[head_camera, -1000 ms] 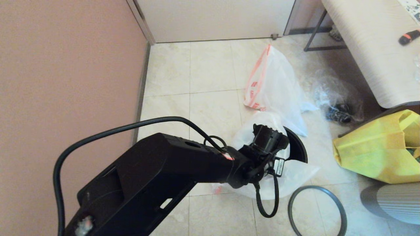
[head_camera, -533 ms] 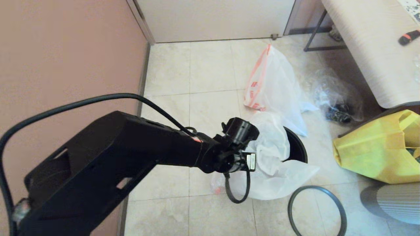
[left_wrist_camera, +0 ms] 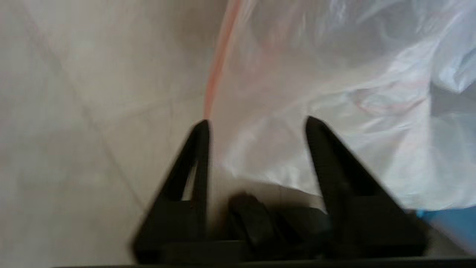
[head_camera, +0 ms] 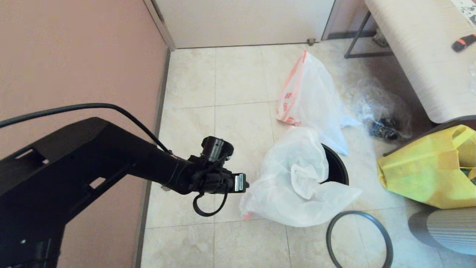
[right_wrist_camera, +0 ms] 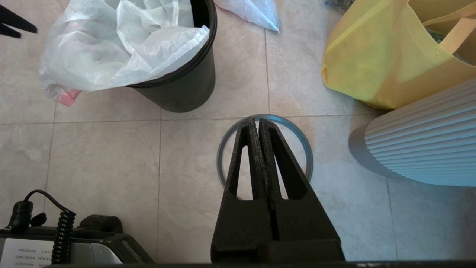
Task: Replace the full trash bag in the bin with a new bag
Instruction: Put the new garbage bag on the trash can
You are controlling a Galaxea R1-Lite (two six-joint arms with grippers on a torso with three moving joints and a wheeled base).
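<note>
Jaws apart, the left claw (left_wrist_camera: 256,124) sits just beside the new bag (head_camera: 297,178), whose edge still needs spreading over the bin (right_wrist_camera: 186,85).

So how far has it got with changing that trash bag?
Done: the bulky full white bag lies on the floor behind the round black bin. In hand: a thin new white bag drapes loosely over the bin, left gripper open beside it. Left: spreading it and fitting the grey rim ring.

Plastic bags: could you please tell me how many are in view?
3: the new bag draped over the bin, the full trash bag beyond the bin, and a clear bag by the table. Others may be hidden.
</note>
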